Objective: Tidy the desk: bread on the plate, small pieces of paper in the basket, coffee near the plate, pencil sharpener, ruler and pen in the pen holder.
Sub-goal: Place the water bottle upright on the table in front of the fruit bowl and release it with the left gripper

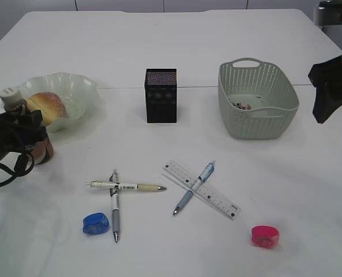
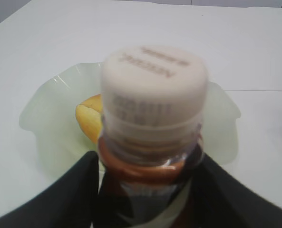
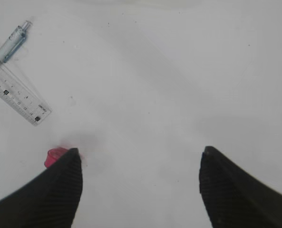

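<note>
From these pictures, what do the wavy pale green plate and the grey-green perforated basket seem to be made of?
The wavy pale green plate: probably glass or glossy plastic, since it looks translucent and shiny. The grey-green perforated basket: apparently matte moulded plastic, with regular small holes and moulded handles.

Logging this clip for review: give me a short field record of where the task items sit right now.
bread: on plate, far left
coffee bottle: upright beside plate, between left pincer fingers
basket: far right, small scraps inside
pen holder: centre
pens: three, loose on table
ruler: under blue pen
sharpeners: blue, pink, loose
right pincer: open, empty
</note>
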Robot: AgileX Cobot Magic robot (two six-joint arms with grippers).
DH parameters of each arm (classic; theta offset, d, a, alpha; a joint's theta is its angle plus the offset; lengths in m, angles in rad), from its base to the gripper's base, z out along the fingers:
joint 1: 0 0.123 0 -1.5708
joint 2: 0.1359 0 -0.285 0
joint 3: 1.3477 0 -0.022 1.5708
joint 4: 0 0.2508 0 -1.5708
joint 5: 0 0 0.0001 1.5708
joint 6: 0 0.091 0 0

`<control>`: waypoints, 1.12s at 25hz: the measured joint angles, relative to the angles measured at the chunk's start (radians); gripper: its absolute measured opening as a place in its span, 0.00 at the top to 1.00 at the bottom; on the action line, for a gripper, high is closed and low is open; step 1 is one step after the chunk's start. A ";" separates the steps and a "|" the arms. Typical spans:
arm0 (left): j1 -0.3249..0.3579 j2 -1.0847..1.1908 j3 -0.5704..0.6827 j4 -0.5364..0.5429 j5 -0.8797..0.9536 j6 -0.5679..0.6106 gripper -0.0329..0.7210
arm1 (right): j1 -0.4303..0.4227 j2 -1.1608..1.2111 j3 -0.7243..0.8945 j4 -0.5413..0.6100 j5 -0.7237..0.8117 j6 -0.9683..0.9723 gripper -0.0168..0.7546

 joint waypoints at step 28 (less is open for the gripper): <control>0.000 -0.087 -0.002 0.048 -0.020 -0.101 0.11 | 0.000 0.000 0.000 0.000 0.000 0.000 0.25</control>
